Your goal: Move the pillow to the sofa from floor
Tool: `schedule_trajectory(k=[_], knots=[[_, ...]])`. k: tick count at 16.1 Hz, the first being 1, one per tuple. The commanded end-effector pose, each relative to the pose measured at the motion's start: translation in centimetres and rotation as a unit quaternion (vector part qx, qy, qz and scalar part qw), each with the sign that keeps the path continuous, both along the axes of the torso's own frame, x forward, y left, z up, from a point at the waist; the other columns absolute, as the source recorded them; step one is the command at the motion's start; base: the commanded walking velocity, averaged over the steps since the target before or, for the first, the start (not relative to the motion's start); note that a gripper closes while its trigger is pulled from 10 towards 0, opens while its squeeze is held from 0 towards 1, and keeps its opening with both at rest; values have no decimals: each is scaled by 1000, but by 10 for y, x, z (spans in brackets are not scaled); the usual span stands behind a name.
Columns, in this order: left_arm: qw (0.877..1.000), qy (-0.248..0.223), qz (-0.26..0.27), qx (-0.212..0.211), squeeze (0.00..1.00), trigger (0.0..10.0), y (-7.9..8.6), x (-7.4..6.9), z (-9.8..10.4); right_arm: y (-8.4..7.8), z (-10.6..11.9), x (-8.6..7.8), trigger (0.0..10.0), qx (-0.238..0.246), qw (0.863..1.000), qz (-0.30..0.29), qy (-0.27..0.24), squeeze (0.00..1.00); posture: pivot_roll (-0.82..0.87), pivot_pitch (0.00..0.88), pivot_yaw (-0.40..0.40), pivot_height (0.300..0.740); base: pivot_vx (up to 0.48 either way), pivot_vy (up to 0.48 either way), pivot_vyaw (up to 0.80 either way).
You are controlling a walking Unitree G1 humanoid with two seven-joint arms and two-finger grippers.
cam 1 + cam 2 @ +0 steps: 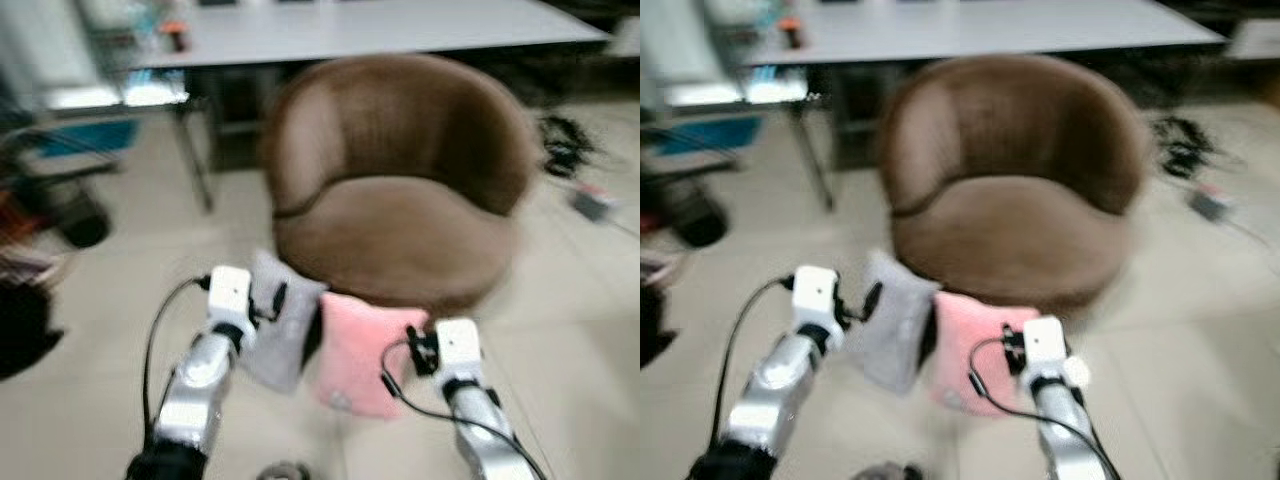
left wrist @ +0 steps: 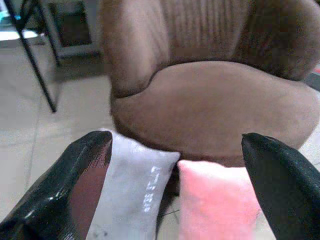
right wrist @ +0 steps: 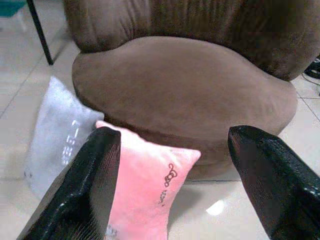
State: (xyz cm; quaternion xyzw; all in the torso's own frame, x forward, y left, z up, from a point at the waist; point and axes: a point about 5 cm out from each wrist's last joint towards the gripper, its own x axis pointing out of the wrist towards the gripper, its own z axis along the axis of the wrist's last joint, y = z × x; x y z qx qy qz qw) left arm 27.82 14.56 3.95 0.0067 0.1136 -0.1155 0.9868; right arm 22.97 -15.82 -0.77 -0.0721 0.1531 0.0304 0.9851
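Note:
A grey pillow (image 1: 280,338) and a pink pillow (image 1: 360,352) stand side by side on the tiled floor, leaning against the front of a round brown sofa chair (image 1: 395,235). My left gripper (image 1: 272,300) is open just in front of the grey pillow's top edge; in the left wrist view its fingers (image 2: 80,175) spread wide before both pillows. My right gripper (image 1: 422,350) is open at the pink pillow's right side. The right wrist view has the pink pillow (image 3: 150,185) between its spread fingers (image 3: 265,175). The sofa seat (image 3: 185,80) has nothing on it.
A long grey table (image 1: 380,25) stands behind the sofa, one dark leg (image 1: 195,150) to its left. Cables (image 1: 565,145) and a small box (image 1: 592,200) lie on the floor at right. Dark clutter (image 1: 30,330) and a blue crate (image 1: 90,135) sit at left.

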Motion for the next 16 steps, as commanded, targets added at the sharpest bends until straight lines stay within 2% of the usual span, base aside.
schedule_trajectory(k=[1, 3, 5, 6, 7, 10, 16], knots=[[1000, -10, 8, 19, 0, 10000, 5, 1, 3, 4, 0, 0, 10000, 4, 1000, 8, -4, 176, 19, 12, 10, 730, 0, 0, 719], [1000, -9, 15, 12, 0, 10000, 4, 0, 3, 3, 0, 0, 10000, 4, 1000, 9, -4, 196, 22, 17, 7, 730, 0, 0, 719], [999, -12, 19, 24, 0, 10000, 5, 0, 3, 2, 1, 1, 10000, 9, 1000, -2, -8, 180, 22, 20, 7, 730, 0, 0, 722], [999, -11, 20, 28, 0, 10000, 6, 0, 3, 1, -1, 1, 10000, 5, 1000, -7, 0, 0, 20, 23, 7, 730, 0, 0, 0], [999, -4, 25, 40, 0, 10000, 8, 1, 2, 2, -1, 1, 10000, 5, 1000, -6, 2, 0, 18, 25, 9, 730, 390, 0, 0], [998, 1, 53, 45, 0, 10000, 15, 5, 2, 4, -1, 0, 10000, 15, 1000, -7, -2, 0, 11, 31, 12, 730, 480, 0, 0], [997, 0, 61, 55, 0, 10000, 15, 11, 3, 9, -3, -5, 10000, 24, 1000, 2, 1, 0, -1, 38, 23, 730, 467, 0, 0]])
